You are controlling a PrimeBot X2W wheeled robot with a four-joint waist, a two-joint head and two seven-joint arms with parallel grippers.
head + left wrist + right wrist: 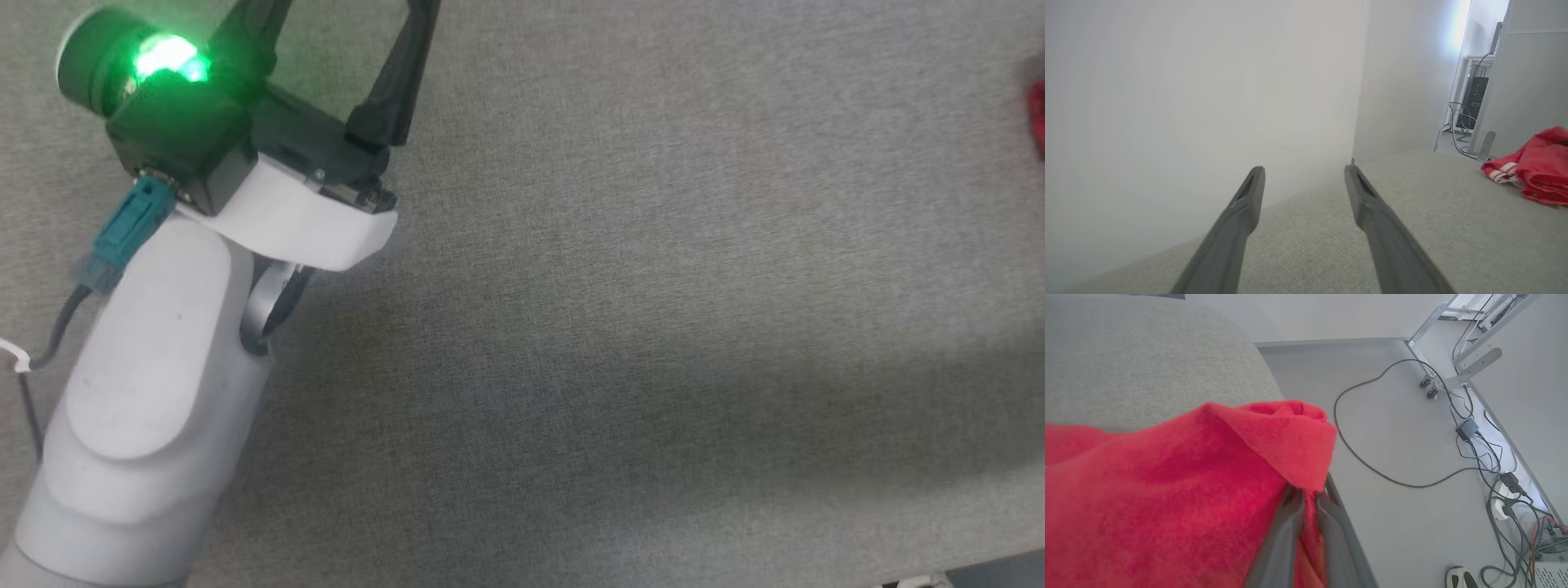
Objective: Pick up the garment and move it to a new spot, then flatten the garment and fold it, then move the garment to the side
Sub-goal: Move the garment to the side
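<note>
Head view. Upper left: left gripper (335,37) on a white forearm (139,408), its two dark fingers spread wide over the bare grey upholstered surface (653,327), tips cut off by the top edge. Green light (167,57) lit on the wrist housing; teal connector (131,224) with a grey lead just below it. Blurred red sliver of the garment (1037,114) at the far right edge, well apart from the left gripper.

Left wrist view. Same jaws standing far apart, pointing toward a plain pale wall (1188,81) meeting the grey upholstered surface. At the right, the garment crumpled in a heap on that surface near its far edge, red, with white striped trim showing at its left end. Dark box (1474,98) with trailing leads on the floor beyond.

Right wrist view. Jaws of the right gripper (1308,498) drawn close and clamped on a fold of the garment, red cloth showing between the two fingers and draped over their tips. Bulk of the garment spread across the left and lower part, lying against the rounded corner of the grey upholstered surface. Beyond: pale floor (1392,539), looping dark cable (1421,486), metal frame on castors (1433,375).
</note>
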